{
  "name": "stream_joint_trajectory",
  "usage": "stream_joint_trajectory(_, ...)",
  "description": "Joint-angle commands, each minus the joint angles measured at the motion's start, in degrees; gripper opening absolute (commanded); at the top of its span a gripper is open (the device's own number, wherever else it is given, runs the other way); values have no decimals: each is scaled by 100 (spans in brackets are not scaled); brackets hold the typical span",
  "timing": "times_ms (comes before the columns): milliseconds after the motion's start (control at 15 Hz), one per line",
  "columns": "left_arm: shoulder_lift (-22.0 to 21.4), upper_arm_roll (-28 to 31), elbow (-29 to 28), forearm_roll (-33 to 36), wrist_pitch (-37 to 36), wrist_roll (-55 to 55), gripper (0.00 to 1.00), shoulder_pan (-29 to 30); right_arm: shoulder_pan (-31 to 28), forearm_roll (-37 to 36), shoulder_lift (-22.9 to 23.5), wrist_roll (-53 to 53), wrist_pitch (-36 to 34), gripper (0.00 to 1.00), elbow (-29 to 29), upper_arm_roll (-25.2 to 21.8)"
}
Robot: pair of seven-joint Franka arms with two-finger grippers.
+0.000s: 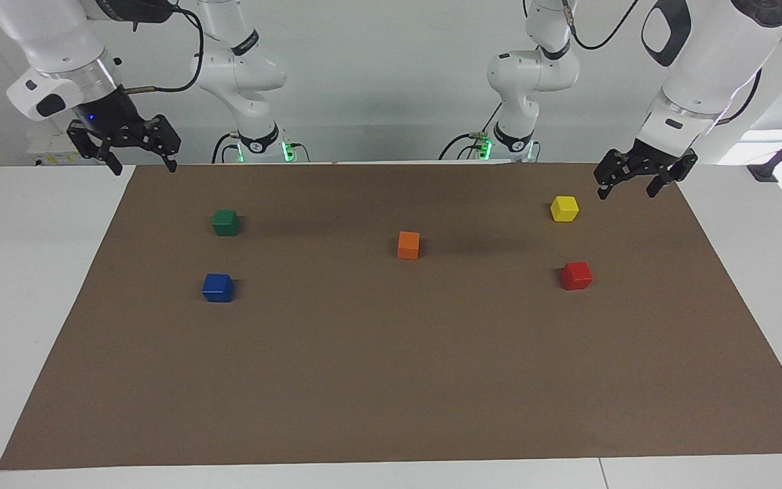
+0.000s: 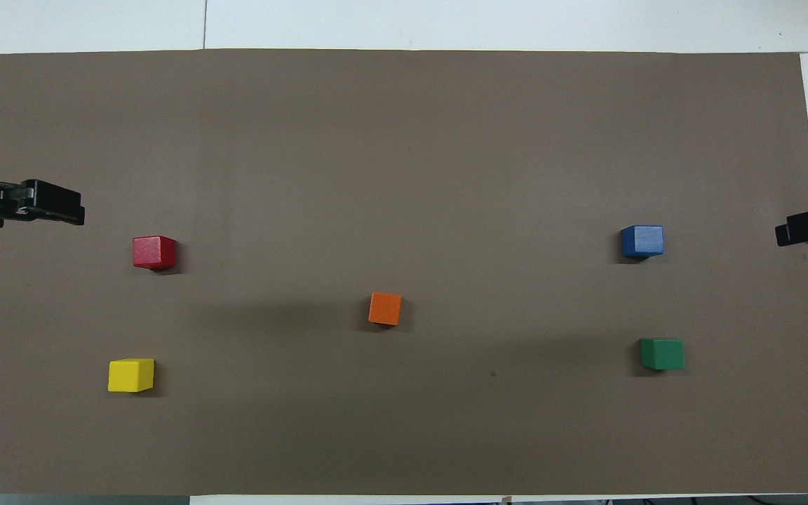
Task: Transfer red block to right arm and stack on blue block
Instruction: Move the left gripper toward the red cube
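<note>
The red block (image 1: 576,275) (image 2: 154,252) sits on the brown mat toward the left arm's end, farther from the robots than the yellow cube. The blue block (image 1: 218,287) (image 2: 642,241) sits toward the right arm's end, farther from the robots than the green cube. My left gripper (image 1: 627,191) (image 2: 60,203) is open and empty, raised over the mat's edge near the red block. My right gripper (image 1: 144,166) (image 2: 807,226), with a blue light on its wrist, is open and empty, raised over the mat's edge at its own end.
A yellow cube (image 1: 564,208) (image 2: 131,375), an orange cube (image 1: 408,245) (image 2: 385,308) near the middle and a green cube (image 1: 226,222) (image 2: 662,353) stand on the brown mat (image 1: 391,380). White table surrounds the mat.
</note>
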Motion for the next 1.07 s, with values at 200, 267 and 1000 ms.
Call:
stream_joint_trajectory(200, -98, 58, -81, -61, -42, 30, 100, 1, -3, 83, -161, 100, 37, 100, -192, 0)
stream_joint_trajectory(267, -133, 58, -177, -70, -68, -14, 100, -8, -3, 83, -161, 100, 37, 100, -192, 0)
stream_joint_trajectory(1000, 305, 111, -2681, -62, 3557, 73, 100, 185, 15, 293, -381, -145, 352, 100, -788, 26)
